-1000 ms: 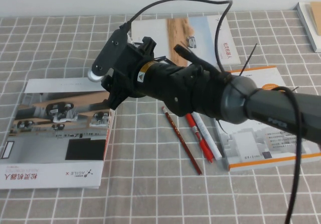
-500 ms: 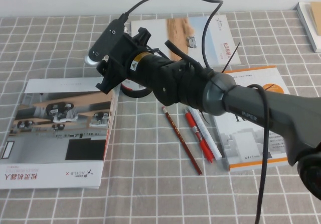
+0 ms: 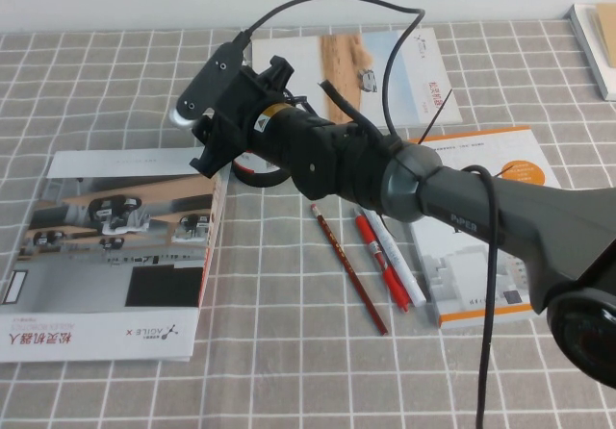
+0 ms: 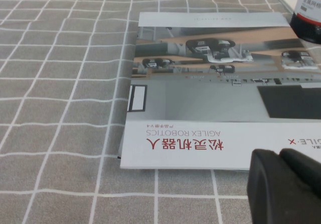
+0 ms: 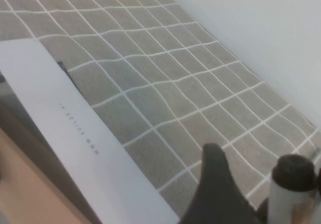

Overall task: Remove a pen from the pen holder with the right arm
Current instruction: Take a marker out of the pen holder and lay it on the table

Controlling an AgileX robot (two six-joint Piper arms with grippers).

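Paper point(image 4: 200, 103) by left gripper point(image 4: 282, 184), right gripper point(image 3: 205, 160) aloft

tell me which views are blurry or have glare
High view: sharp, evenly lit, right gripper raised by the brochure's far corner; right wrist view: soft, the closest parts blurred; left wrist view: crisp, no glare, left gripper near the brochure's title edge.

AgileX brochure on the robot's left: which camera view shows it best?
The high view: the AgileX brochure lies whole there, cover up. The left wrist view shows its title end up close, with the left claw beside it. The right wrist view shows only a white edge strip, with the right claw at a pen.
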